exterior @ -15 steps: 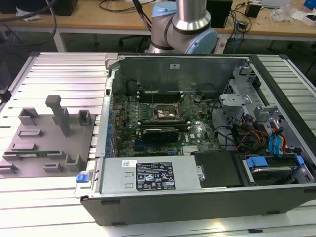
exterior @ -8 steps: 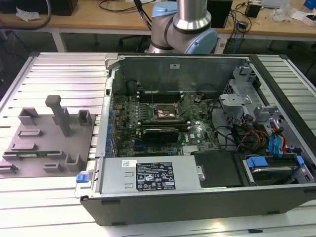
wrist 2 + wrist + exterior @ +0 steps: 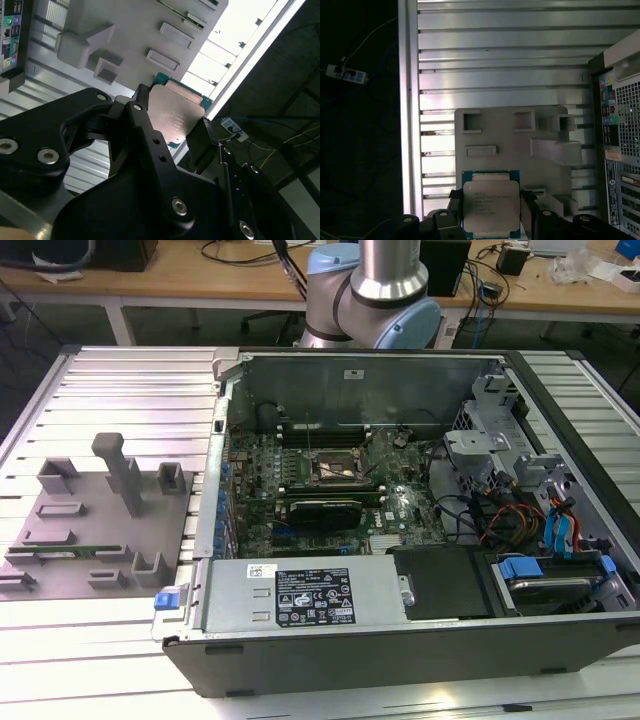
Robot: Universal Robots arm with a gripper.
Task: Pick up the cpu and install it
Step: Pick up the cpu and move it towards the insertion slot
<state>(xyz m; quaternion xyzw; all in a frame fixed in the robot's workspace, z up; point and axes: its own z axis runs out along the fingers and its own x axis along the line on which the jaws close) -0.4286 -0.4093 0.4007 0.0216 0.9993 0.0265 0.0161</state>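
The cpu (image 3: 491, 202) is a flat square chip with a pale silver top and a green edge. My gripper (image 3: 491, 215) is shut on it, one black finger (image 3: 455, 207) on each side. In the second wrist view the cpu (image 3: 176, 112) sits the same way in my gripper (image 3: 172, 125). It hangs well above the grey tray (image 3: 510, 150), over the tray's edge. In the exterior view the black-framed socket (image 3: 338, 471) sits in the middle of the motherboard inside the open computer case (image 3: 400, 640).
The grey tray (image 3: 90, 525) lies on the slatted metal table (image 3: 100, 660) at the exterior view's left, with raised blocks, a tall post (image 3: 122, 472) and a thin green memory stick (image 3: 70, 552). The arm's base (image 3: 375, 290) stands behind the case. Cables and drive bays crowd the case's right side.
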